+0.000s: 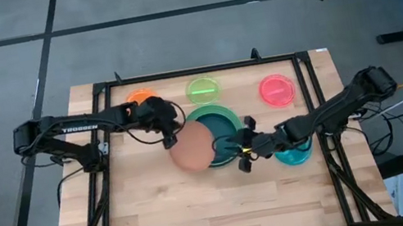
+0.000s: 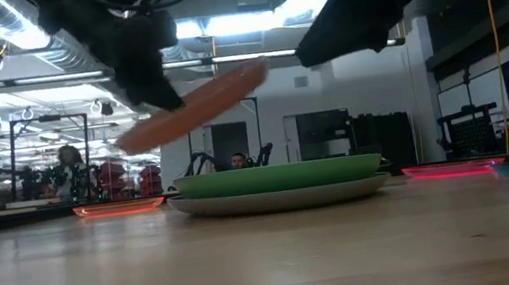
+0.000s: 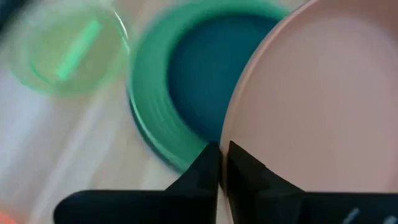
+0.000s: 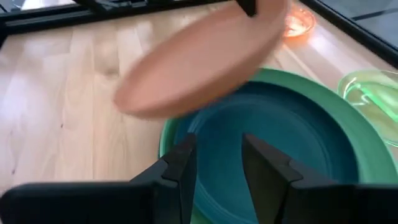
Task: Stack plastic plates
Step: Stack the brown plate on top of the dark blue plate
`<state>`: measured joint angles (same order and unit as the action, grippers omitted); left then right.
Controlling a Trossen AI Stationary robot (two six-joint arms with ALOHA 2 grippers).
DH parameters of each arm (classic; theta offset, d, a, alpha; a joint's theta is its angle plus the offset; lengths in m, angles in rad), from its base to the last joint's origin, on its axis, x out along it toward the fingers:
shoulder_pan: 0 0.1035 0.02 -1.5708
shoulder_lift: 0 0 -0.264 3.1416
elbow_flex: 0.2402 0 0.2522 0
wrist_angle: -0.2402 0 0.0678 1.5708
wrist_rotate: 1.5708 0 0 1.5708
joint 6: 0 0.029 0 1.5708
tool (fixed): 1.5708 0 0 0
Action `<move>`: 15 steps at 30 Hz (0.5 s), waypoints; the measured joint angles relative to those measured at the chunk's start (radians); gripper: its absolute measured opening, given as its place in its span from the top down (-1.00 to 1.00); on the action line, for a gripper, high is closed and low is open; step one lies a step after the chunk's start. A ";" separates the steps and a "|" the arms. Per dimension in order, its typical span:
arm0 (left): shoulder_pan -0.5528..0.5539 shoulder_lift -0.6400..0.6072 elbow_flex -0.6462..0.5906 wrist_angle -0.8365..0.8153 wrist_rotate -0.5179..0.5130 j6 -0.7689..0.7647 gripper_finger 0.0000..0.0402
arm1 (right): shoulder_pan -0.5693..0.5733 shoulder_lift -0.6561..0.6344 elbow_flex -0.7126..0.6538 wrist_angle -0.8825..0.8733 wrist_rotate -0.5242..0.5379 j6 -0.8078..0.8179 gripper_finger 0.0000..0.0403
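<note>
The brown plate (image 1: 194, 149) hangs tilted in the air in my left gripper (image 1: 166, 136), over the near-left edge of the stack. The stack rests flat on the table: a dark teal plate (image 4: 280, 130) inside a light green one (image 2: 278, 175), on a grey one (image 2: 281, 197). My right gripper (image 4: 217, 165) is open and hovers above the stack's near-right side, touching nothing. Small orange (image 1: 141, 99), lime (image 1: 202, 89) and pink (image 1: 276, 90) plates lie along the far side. The cyan plate (image 1: 295, 154) lies partly under my right arm. My left gripper pinches the brown plate's rim (image 3: 231, 134) between its two fingers, on the plate's far-left side, coming from the table's left and slanting down. The plate is lifted clear and tilted, its left edge (image 2: 128, 139) lower than its right edge (image 2: 258, 66).
A black frame (image 1: 98, 90) runs around the work area. Bare wood lies across the near half of the table (image 1: 202, 212). In the low view, the room behind shows equipment and a person (image 2: 237, 160) far off.
</note>
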<state>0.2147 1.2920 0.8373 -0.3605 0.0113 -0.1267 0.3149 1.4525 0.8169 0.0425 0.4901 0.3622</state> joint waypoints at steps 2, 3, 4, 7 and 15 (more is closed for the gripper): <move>0.000 0.021 0.000 0.052 -0.010 0.002 0.95 | 0.000 -0.005 0.000 0.009 0.000 -0.004 0.42; 0.000 0.031 0.000 0.084 -0.010 0.003 0.95 | 0.000 -0.005 0.000 0.012 0.000 -0.006 0.42; 0.000 0.041 0.000 0.129 -0.010 0.004 0.95 | 0.000 -0.005 0.000 0.011 0.000 -0.007 0.42; 0.001 0.075 0.001 0.219 -0.041 0.026 0.95 | -0.001 -0.005 0.000 0.014 0.001 -0.007 0.42; 0.022 0.179 0.000 0.380 -0.083 0.062 0.95 | 0.000 -0.004 -0.001 0.031 0.113 0.005 0.42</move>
<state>0.2371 1.4713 0.8371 0.0197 -0.0722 -0.0647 0.3149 1.4480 0.8159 0.0731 0.6030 0.3668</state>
